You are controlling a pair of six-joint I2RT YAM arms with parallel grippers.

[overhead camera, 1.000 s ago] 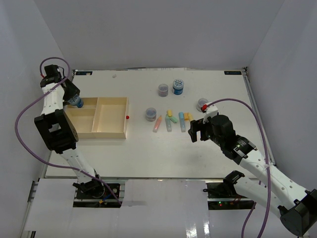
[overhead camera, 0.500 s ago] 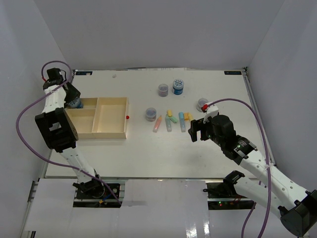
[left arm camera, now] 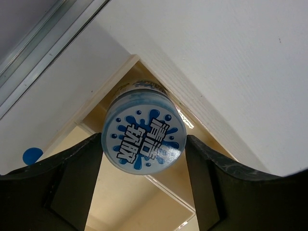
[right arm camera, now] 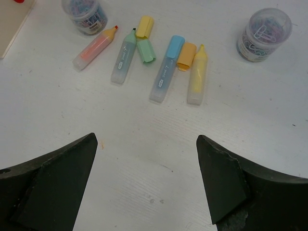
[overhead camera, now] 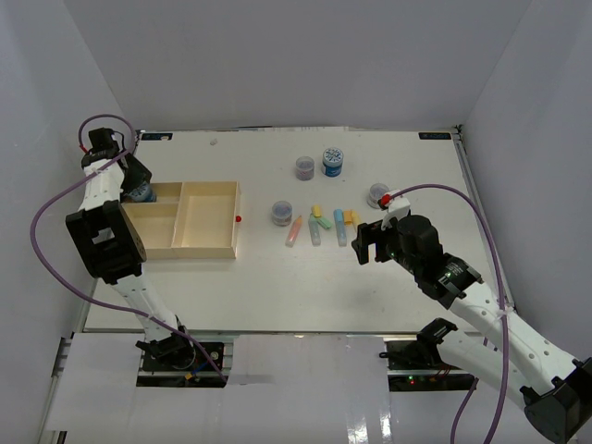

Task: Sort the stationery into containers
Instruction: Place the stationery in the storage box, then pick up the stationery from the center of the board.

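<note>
Blue-lidded round jar [left arm camera: 144, 139], released by the left tool [left arm camera: 143, 150], sits over a corner of the pale wooden tray [overhead camera: 208, 227]. Right tool [right arm camera: 145, 144] hangs spread above pastel sticks [right arm camera: 166, 67].

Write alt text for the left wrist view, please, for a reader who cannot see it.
A round jar with a blue, white-patterned lid stands released between the opening dark fingers of the left gripper, at a corner compartment of the pale wooden tray.

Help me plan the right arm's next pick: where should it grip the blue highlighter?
Grip the blue highlighter low on its barrel from straight above, closing across its width. It lies flat; the orange cap crowds its capped end.
</note>
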